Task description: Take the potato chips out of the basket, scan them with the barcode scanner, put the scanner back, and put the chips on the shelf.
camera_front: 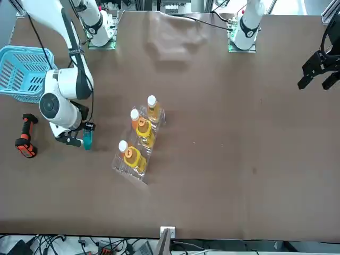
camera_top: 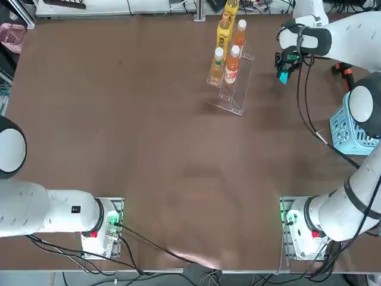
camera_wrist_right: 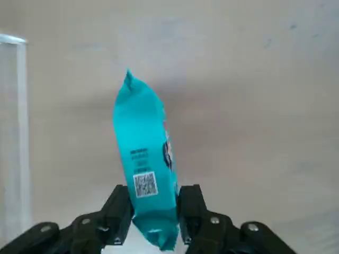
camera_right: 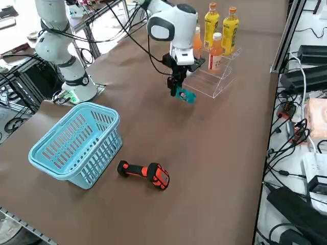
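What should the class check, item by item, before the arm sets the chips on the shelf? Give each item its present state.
1. Chips clamped in the right gripper: ok.
2. Chips clear of the table, hanging below the gripper: ok.
3. Scanner back on the table, beside the basket: ok.
4. Free tier on the shelf: ok, the lower front steps hold no bottle.
5. Bottles upright on the shelf: ok.
6. Chips already over the shelf: not ok, they hang beside it.
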